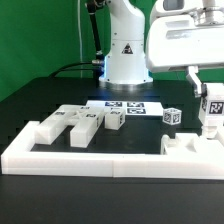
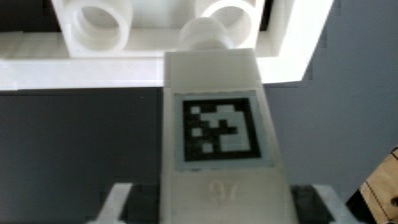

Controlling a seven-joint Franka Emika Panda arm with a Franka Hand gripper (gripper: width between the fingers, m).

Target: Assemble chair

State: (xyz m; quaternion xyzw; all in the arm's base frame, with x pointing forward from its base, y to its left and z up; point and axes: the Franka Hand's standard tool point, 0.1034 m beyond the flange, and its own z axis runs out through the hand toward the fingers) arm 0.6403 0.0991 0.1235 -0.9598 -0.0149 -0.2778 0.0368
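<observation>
End effector (image 2: 210,200): I am keeping my fingers about half open on a white bar (image 2: 217,120), clamping its near end from both sides; in the wrist view the bar is running straight out from between my fingers with its square tag facing the camera.

Why I am holding it so: gripping at one end is leaving the far end free, which I judge is the end meant to go into a socket.

Where the bar is: in the exterior view I am carrying it at that view's right edge (image 1: 213,108), upright, above the corner of the border rail (image 1: 90,158); whether it is touching anything below I cannot tell.

What lies beyond it: the wrist view is showing a white part with two round holes (image 2: 160,30) just past the bar's free end; I am reading those holes as the sockets, which would explain the bar pointing toward them.

Loose chair parts: several tagged white blocks (image 1: 85,122) are lying on the table (image 1: 30,100) inside the rail, toward the exterior view's left, and a small tagged cube (image 1: 172,116) is sitting apart from them, nearer me.

Marker board (image 1: 125,106): lying flat behind the parts, in front of the arm's base (image 1: 125,60).

Stage: an early joining step, I judge, since most parts are lying unjoined.

Risk: a slight tilt of the bar could make it jam at the hole's rim.
</observation>
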